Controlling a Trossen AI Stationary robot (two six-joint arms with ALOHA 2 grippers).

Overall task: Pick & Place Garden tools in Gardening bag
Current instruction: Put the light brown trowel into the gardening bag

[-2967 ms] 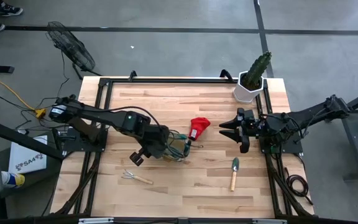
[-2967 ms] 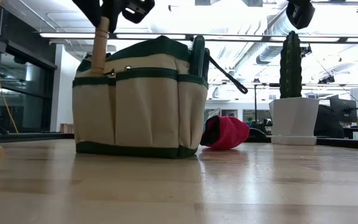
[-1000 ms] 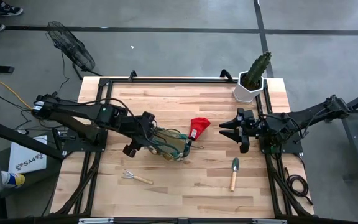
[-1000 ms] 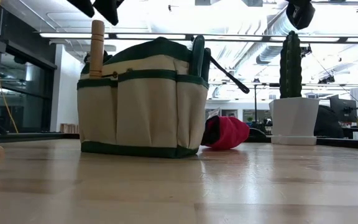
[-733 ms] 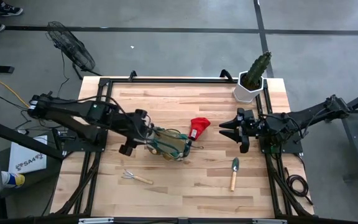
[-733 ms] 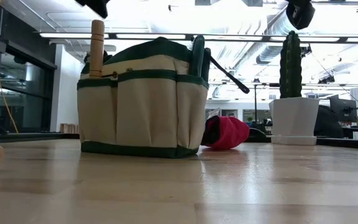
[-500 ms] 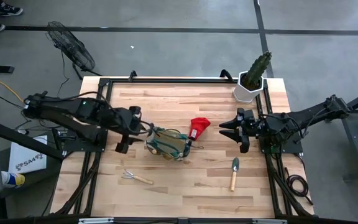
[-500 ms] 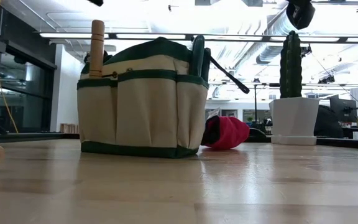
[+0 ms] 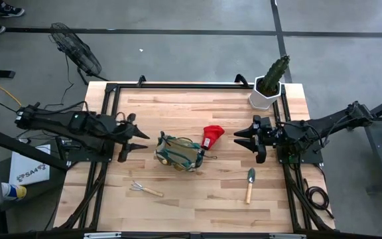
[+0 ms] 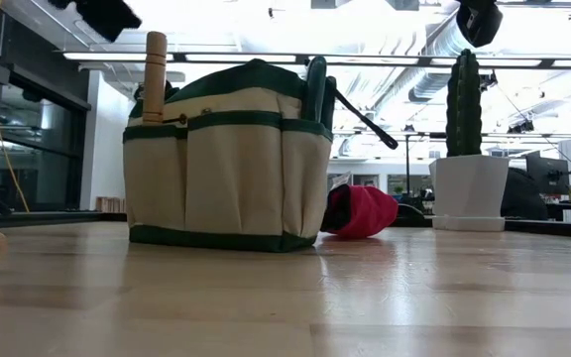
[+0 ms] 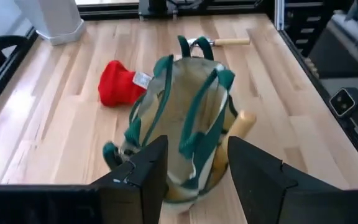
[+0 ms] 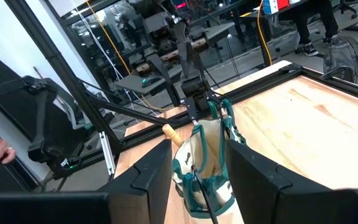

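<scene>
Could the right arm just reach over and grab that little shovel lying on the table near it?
Probably yes. The shovel lies alone on bare wood, just toward the table's front edge from the right hand, which hangs open and empty. Nothing stands between them; the bag and red glove lie off to the side.

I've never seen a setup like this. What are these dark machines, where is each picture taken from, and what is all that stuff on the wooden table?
They are two robot arms tidying garden tools into a bag. One picture looks straight down from above, one looks level across the table, and two come from cameras on the arms' wrists.

From above, the left gripper hovers open beside the gardening bag, holding nothing. The right gripper waits open on the other side, also empty.

A wooden handle sticks out of a bag pocket. Lying on the table are a red glove, a hand rake and a trowel. The cactus in its white pot stands in a far corner.
</scene>
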